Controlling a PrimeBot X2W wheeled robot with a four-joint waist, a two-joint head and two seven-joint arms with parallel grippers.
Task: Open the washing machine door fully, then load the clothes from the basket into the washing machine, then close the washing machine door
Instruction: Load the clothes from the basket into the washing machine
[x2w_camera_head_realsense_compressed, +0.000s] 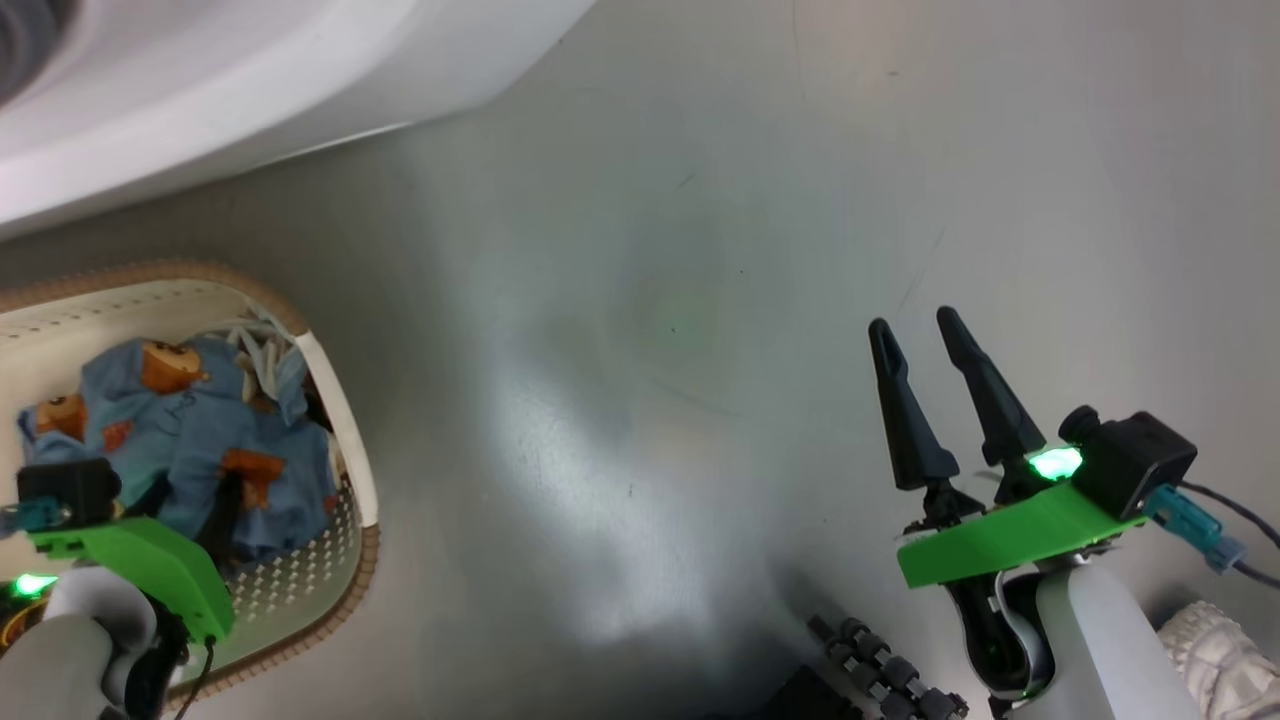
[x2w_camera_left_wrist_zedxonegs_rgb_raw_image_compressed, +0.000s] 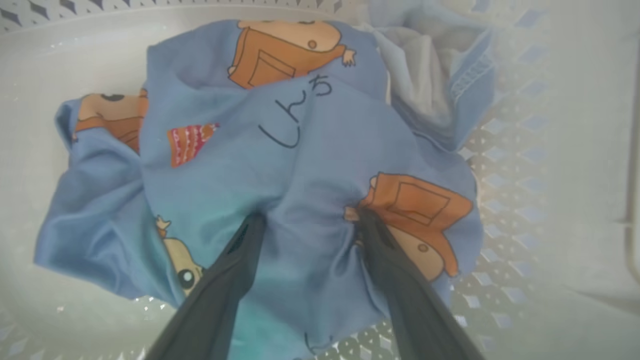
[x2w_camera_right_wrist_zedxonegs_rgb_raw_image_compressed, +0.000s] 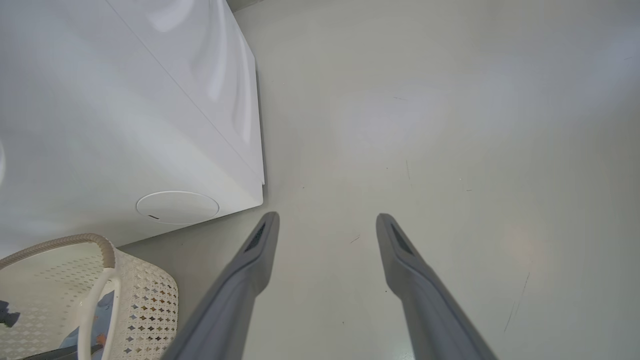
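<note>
The basket (x2w_camera_head_realsense_compressed: 345, 440) stands on the floor at the lower left, below the white washing machine (x2w_camera_head_realsense_compressed: 200, 90). The clothes (x2w_camera_head_realsense_compressed: 200, 430), light-blue fabric with orange cartoon prints, lie bundled inside it. My left gripper (x2w_camera_head_realsense_compressed: 190, 500) reaches down into the basket. In the left wrist view its fingers stand apart, open, with both tips pressed into the clothes (x2w_camera_left_wrist_zedxonegs_rgb_raw_image_compressed: 300, 150) and a fold bunched between them at my left gripper (x2w_camera_left_wrist_zedxonegs_rgb_raw_image_compressed: 310, 220). My right gripper (x2w_camera_head_realsense_compressed: 912, 325) hangs open over bare floor, nothing between its fingers (x2w_camera_right_wrist_zedxonegs_rgb_raw_image_compressed: 260, 240). The washing machine door is mostly out of view.
Grey floor (x2w_camera_head_realsense_compressed: 650, 350) spreads between the basket and my right arm. A round white cover (x2w_camera_right_wrist_zedxonegs_rgb_raw_image_compressed: 177, 206) sits low on the machine's front, near the basket (x2w_camera_right_wrist_zedxonegs_rgb_raw_image_compressed: 145, 305). A black ribbed part (x2w_camera_head_realsense_compressed: 880, 670) and a pale quilted thing (x2w_camera_head_realsense_compressed: 1220, 650) lie at the bottom right.
</note>
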